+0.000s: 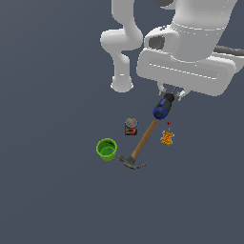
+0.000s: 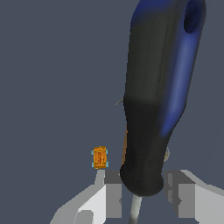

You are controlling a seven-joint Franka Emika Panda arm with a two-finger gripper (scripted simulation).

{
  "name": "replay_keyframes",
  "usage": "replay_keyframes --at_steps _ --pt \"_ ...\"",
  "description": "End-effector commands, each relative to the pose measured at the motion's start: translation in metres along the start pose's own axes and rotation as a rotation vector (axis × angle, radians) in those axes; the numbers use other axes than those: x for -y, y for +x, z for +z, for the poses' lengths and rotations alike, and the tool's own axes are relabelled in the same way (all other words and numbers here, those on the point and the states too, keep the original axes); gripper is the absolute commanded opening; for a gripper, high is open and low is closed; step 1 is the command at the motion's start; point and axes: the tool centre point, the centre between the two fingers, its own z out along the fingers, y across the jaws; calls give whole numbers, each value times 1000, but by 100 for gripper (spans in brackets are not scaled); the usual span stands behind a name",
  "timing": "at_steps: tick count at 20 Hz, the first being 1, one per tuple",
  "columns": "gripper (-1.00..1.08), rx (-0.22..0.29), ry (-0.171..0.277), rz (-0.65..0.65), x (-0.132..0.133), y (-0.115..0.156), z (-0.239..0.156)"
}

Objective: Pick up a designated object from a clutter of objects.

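The designated object, a short blue-and-black tool point(image 1: 162, 108), hangs from my gripper point(image 1: 171, 94) above the floor, blue end down. In the wrist view the tool point(image 2: 157, 87) fills the middle, and my gripper point(image 2: 144, 194) is shut on its black end, with one finger point(image 2: 111, 194) on each side. The clutter lies below on the floor: a green cup point(image 1: 106, 148), a wooden-handled hammer point(image 1: 140, 143), a small multicoloured can point(image 1: 131, 127) and a tiny orange item point(image 1: 167, 137). The orange item also shows in the wrist view point(image 2: 99, 157). The hammer is almost wholly hidden behind the tool there.
The white arm base point(image 1: 122, 83) stands at the back, on the exterior view's left of the gripper. The floor point(image 1: 47, 190) is plain dark grey.
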Motion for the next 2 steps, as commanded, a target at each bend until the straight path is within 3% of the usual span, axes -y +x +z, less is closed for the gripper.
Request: replay_keyframes --at_steps 1,2 --pt "-100 0 0 0 0 1 -1" --pt "-100 0 0 0 0 1 -1"
